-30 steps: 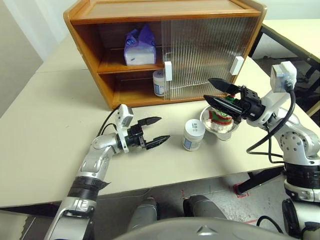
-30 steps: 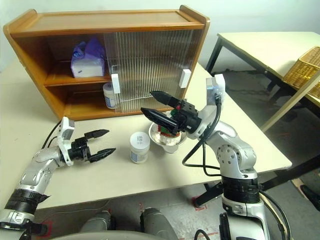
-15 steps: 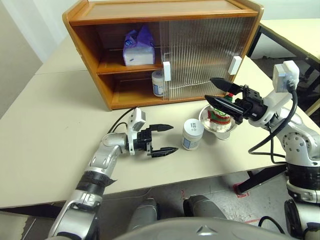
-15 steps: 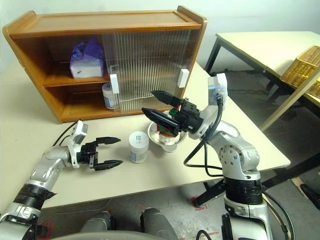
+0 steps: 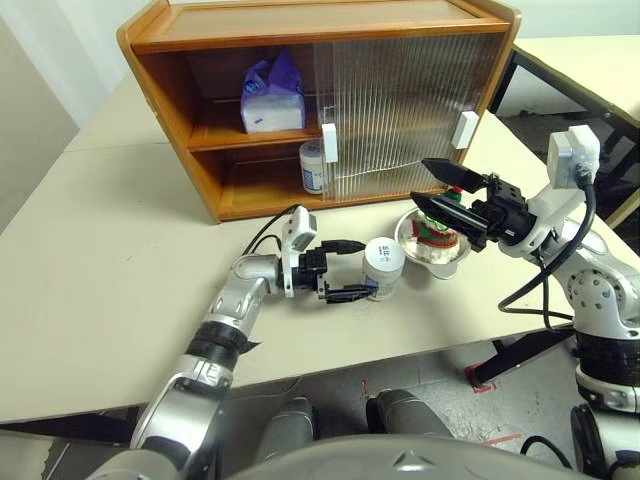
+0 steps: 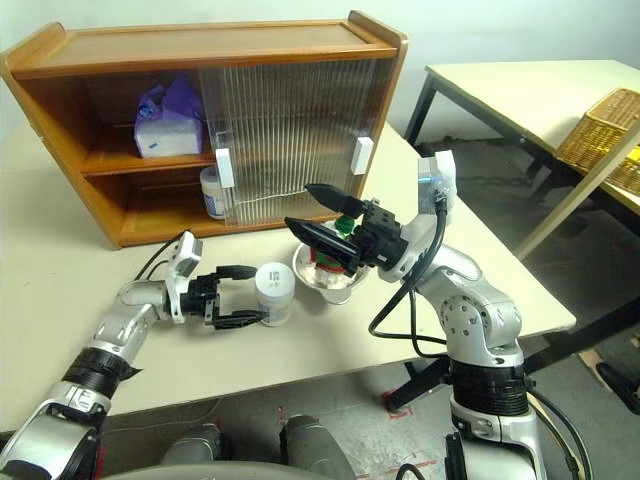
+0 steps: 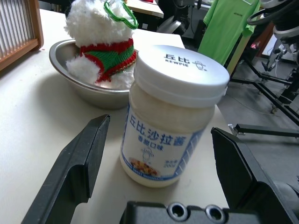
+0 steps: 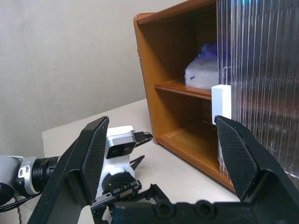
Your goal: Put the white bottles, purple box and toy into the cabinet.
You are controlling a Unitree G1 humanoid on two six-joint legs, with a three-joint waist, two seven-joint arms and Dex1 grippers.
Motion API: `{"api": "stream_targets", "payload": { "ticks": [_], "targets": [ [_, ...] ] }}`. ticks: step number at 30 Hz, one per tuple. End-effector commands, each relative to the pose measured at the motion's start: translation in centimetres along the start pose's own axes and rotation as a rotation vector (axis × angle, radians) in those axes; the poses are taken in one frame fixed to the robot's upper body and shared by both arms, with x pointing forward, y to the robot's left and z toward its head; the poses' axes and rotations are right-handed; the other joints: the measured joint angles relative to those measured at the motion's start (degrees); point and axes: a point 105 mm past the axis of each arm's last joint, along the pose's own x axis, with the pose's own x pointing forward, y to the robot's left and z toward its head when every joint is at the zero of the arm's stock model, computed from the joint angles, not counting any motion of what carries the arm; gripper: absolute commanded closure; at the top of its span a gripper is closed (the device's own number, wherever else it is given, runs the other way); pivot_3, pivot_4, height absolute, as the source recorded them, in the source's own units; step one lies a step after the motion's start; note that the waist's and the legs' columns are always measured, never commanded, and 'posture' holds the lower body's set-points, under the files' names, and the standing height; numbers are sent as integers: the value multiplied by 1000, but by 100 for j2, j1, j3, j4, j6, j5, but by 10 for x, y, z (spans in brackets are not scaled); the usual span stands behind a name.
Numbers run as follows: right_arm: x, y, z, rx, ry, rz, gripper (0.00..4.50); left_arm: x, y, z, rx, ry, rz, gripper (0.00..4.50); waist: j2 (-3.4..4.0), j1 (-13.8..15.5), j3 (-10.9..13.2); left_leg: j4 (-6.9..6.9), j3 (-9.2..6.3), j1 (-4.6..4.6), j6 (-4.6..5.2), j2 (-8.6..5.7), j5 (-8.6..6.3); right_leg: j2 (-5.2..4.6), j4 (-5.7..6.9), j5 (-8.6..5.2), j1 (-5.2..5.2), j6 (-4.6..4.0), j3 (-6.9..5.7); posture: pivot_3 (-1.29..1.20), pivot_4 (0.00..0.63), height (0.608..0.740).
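One white bottle point(image 5: 384, 266) stands upright on the table, and my open left gripper point(image 5: 357, 268) lies level with a finger on each side of it. The left wrist view shows gaps between that bottle point(image 7: 173, 116) and both fingers. A second white bottle point(image 5: 313, 165) sits on the cabinet's lower shelf, half behind the door edge. The purple box point(image 5: 272, 95) rests on the upper shelf of the cabinet point(image 5: 320, 20). The toy point(image 5: 437, 232) sits in a metal bowl, with my open, empty right gripper point(image 5: 424, 180) hovering just above it.
The metal bowl point(image 7: 65, 51) stands right beside the table bottle. A ribbed sliding door point(image 5: 400, 110) covers the cabinet's right half; the left half stands open. Another table point(image 6: 520, 85) and a wicker basket point(image 6: 600, 140) are off to the right.
My left gripper has moved right across the table, and its open fingers now flank the bottle. The right gripper has stayed above the bowl.
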Motion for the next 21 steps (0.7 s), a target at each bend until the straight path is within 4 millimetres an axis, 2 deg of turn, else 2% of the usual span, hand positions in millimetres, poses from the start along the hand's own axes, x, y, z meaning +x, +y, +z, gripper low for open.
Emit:
{"api": "stream_targets", "payload": {
  "ticks": [1,10,20,21],
  "targets": [
    [-2,2,4,-12,-2,-2,0,8,-2,-6,12,29,-27,27,0,-11,0,0,0,0,1,0,1,0,-1,0,0,1,0,-205,45,740],
    [-4,3,5,-13,0,-11,0,17,-1,-11,18,37,-38,27,1,-76,1,1,1,-2,4,-1,2,0,-3,-2,3,10,1,-218,51,740],
    [-5,3,5,-17,0,-17,0,15,3,-17,21,50,-17,27,3,-114,3,1,3,-7,4,-1,2,-1,-6,-6,2,16,4,-223,52,740],
    [-5,3,5,-17,0,-17,0,15,4,-17,21,51,-12,209,4,-116,3,1,4,-7,4,-1,2,-1,-7,-6,2,17,4,-222,51,740]
  ]
}}
